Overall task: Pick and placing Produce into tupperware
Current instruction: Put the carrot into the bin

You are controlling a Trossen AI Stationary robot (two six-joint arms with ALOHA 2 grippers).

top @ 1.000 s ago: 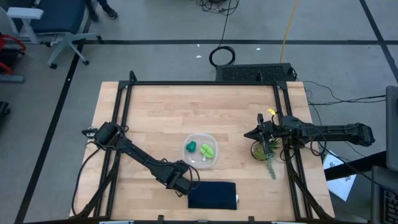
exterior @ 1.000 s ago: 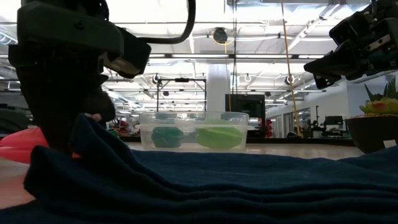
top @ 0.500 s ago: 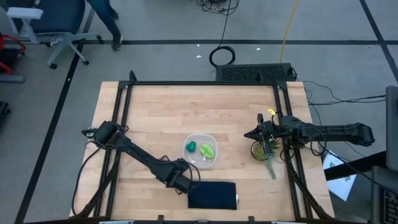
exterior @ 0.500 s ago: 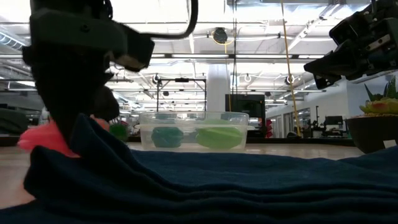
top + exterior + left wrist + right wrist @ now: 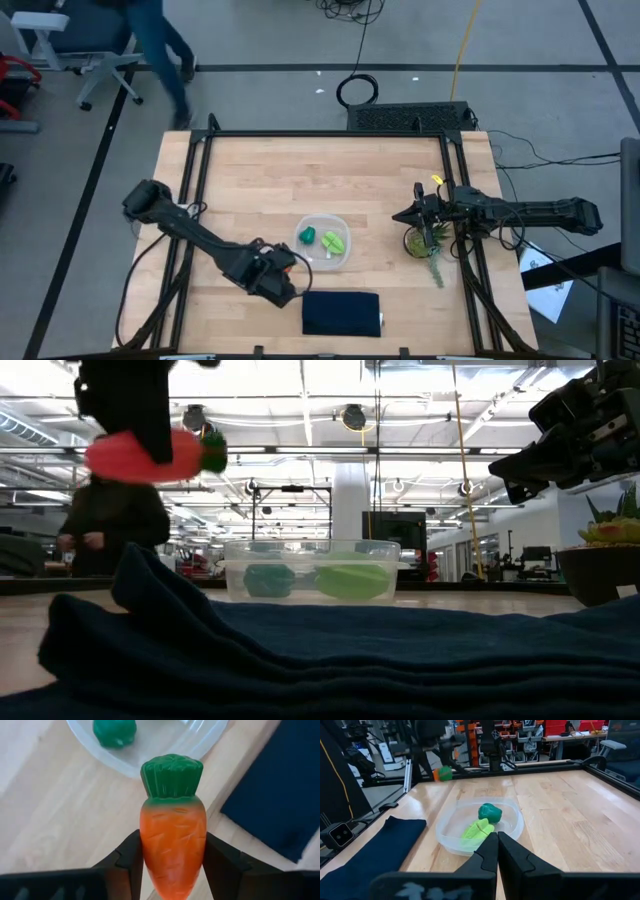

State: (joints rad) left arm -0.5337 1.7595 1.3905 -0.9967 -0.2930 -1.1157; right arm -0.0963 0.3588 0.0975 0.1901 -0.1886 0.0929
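Observation:
My left gripper (image 5: 281, 270) is shut on the orange carrot (image 5: 172, 845), which shows high above the table in the low view (image 5: 148, 456), just left of the tupperware. The clear tupperware (image 5: 322, 241) (image 5: 451, 822) stands on the table's middle. Inside it lie the dark green round piece (image 5: 307, 236) (image 5: 490, 812) and the light yellow-green leafy piece (image 5: 334, 241) (image 5: 477, 830). My right gripper (image 5: 398, 216) hangs shut above the table, right of the tupperware, by the potted plant. My left gripper pinches the carrot's orange body (image 5: 172, 855) between its two fingers (image 5: 127, 857), one on each side. The carrot lies across the fingers, its green top (image 5: 171, 775) sticking out to the side toward the tupperware. It is lifted clear and about level (image 5: 148, 456).
A dark navy cloth (image 5: 342, 313) lies near the table's near edge, right of my left gripper, and fills the low view's foreground (image 5: 330, 660). A spiky potted plant (image 5: 425, 243) stands at the right. A person (image 5: 150, 40) walks beyond the far left corner.
My left gripper has risen from the table beside the navy cloth and moved a little toward the left and far edges, still shut on the carrot. The carrot went from table height to well above the tupperware's rim. The right arm kept still.

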